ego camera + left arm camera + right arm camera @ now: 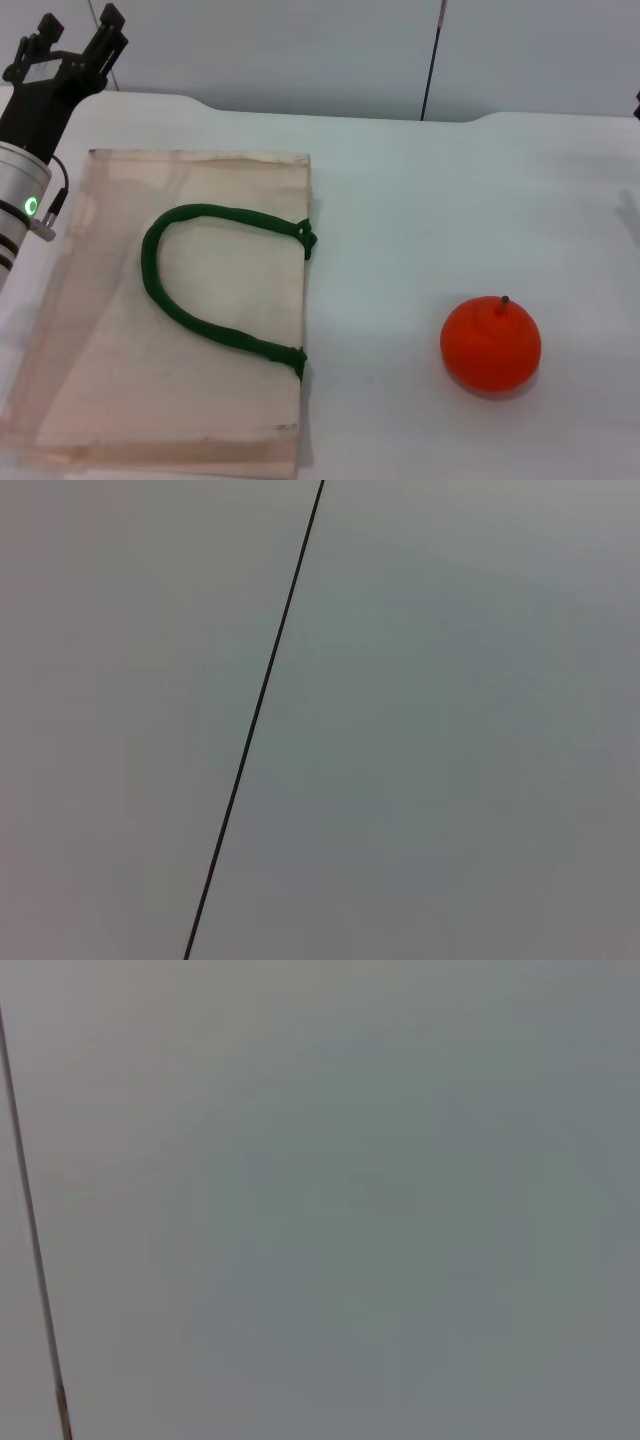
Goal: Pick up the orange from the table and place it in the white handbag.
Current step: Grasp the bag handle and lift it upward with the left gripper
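The orange [490, 343] is bright orange-red with a small dark stem nub and sits on the white table [420, 210] at the front right. The white handbag [180, 310] lies flat on the table's left side, its dark green loop handle [190, 285] lying on top of the cloth. My left gripper [76, 38] is raised at the far left, above the bag's far left corner, with its fingers apart and empty. My right gripper is out of view. Neither wrist view shows the orange or the bag.
A grey wall [300, 50] with a thin dark vertical seam [432, 60] stands behind the table. Both wrist views show only this grey wall and a dark line [260, 710].
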Controlling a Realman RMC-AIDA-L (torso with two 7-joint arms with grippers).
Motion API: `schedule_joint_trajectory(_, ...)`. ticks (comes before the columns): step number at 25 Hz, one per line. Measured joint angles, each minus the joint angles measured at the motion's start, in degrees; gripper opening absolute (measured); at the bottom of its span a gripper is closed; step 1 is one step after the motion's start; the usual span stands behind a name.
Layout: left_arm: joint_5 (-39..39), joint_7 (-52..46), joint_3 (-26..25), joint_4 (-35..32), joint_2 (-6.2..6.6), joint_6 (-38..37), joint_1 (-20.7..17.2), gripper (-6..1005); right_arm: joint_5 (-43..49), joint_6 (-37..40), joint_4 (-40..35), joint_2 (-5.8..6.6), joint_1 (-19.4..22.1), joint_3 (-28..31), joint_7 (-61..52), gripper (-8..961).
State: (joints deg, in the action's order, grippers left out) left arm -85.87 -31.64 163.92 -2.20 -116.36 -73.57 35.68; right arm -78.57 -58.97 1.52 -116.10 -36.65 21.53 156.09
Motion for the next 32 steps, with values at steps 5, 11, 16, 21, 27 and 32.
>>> schedule_joint_trajectory(5,0.0,0.0,0.0,0.0,0.0,0.0,0.0,892,0.0,0.0,0.1,0.0,0.0,0.0,0.0,888)
schedule_joint_trajectory(11,0.0,0.0,0.0,0.0,0.0,0.0,0.0,892,0.0,0.0,0.0,0.0,-0.1,0.0,0.0,888)
schedule_joint_trajectory(16,3.6,-4.7,0.0,1.6,0.37,0.0,0.6,892,0.0,0.1,-0.2,0.0,0.4,0.1,0.0,888)
schedule_joint_trajectory(21,16.8,-26.3,0.0,13.1,1.14,-0.9,4.8,891,0.0,0.7,-0.4,0.2,0.7,0.1,0.0,888)
schedule_joint_trajectory(27,34.8,-55.0,0.1,37.3,2.07,-8.1,11.3,891,0.1,0.8,-0.4,0.27,0.2,0.0,0.0,889)
schedule_joint_trajectory(32,49.9,-69.6,0.2,49.1,4.94,-14.9,16.0,891,0.2,0.8,-0.4,0.3,0.3,0.0,0.0,889)
